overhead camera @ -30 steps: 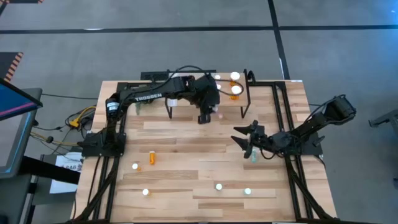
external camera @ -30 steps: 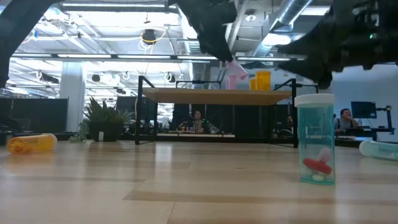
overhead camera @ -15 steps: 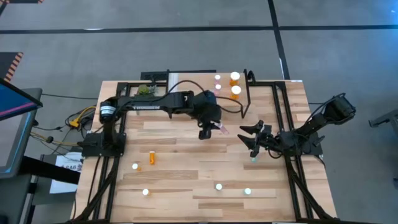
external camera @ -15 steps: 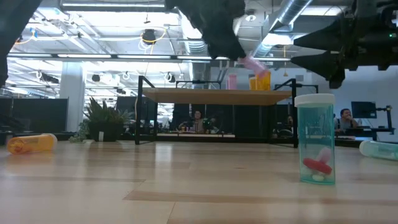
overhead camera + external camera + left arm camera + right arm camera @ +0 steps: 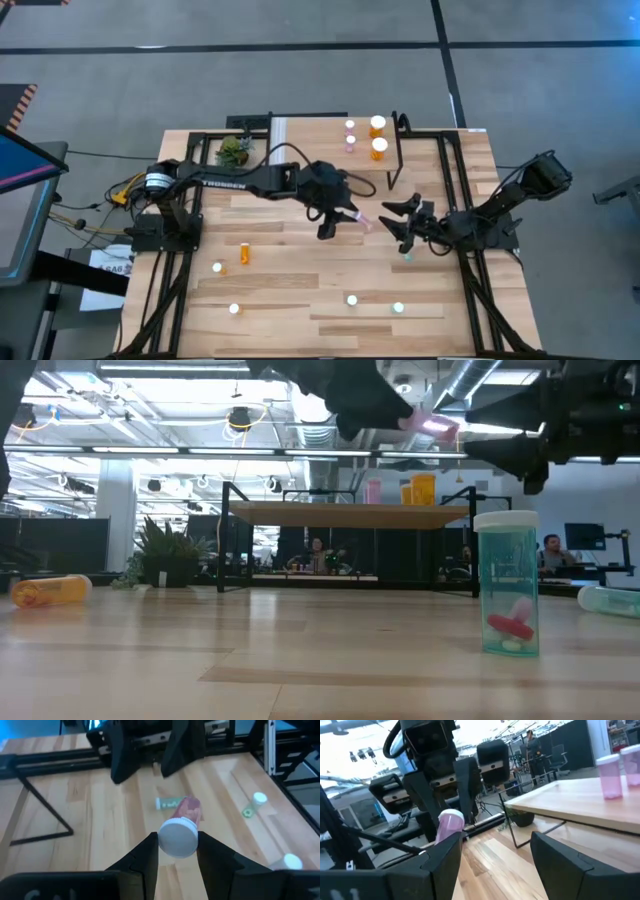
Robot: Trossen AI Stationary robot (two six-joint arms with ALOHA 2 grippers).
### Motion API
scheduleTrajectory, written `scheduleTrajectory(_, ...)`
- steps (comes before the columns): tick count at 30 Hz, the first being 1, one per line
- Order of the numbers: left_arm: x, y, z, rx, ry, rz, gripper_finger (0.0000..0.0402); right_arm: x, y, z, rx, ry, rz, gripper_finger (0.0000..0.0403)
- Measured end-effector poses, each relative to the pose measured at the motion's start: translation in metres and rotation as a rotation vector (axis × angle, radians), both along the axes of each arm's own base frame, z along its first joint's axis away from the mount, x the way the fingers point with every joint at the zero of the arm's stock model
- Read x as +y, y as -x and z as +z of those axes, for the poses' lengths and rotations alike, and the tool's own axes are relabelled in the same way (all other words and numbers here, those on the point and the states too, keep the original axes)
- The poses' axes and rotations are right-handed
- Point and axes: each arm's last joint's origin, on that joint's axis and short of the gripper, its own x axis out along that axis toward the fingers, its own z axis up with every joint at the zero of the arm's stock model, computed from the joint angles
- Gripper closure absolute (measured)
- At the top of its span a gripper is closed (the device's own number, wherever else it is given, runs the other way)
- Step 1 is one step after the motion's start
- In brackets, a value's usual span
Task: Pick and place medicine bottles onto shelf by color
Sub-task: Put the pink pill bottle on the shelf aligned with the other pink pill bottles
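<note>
My left gripper (image 5: 340,216) is over the middle of the table, shut on a pink bottle (image 5: 359,219) with a white cap. In the right wrist view the bottle (image 5: 449,825) faces my right gripper (image 5: 392,225), which is open and empty just to the right of it. A teal bottle (image 5: 508,582) lies on its side on the table below the right gripper. The shelf (image 5: 330,150) stands on black legs at the far edge. It carries two pink bottles (image 5: 350,133) and two orange bottles (image 5: 378,136), all upright. My left gripper pinches the pink bottle between its two fingers at the capped end (image 5: 178,838), one finger (image 5: 148,851) on each side. The body (image 5: 188,810) sticks out past the fingertips toward the right gripper. The bottle is lifted clear of the table and tilted close to level.
An orange bottle (image 5: 246,253) lies on its side at the near left. Several white-capped bottles (image 5: 351,299) stand near the front edge. A teal bottle (image 5: 166,803) lies on the table under the grippers. A small plant (image 5: 234,150) stands at the far left.
My left gripper has come away from the shelf toward the near edge and the right, toward my right gripper, carrying the pink bottle. The bottle has tipped from upright to nearly level, its body now pointing at the right gripper.
</note>
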Motion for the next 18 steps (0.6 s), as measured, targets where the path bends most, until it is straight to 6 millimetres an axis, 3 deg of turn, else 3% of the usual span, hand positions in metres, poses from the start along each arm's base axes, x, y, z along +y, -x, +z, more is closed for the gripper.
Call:
scheduleTrajectory(7,-0.009,-0.003,0.005,-0.058,-0.004,-0.021,0.0297,0.006,-0.014,0.005,0.053,0.025,0.001,0.0143)
scheduleTrajectory(18,-0.006,-0.002,0.002,-0.026,-0.018,0.017,0.0297,0.008,-0.017,0.006,0.07,0.035,0.002,0.0143)
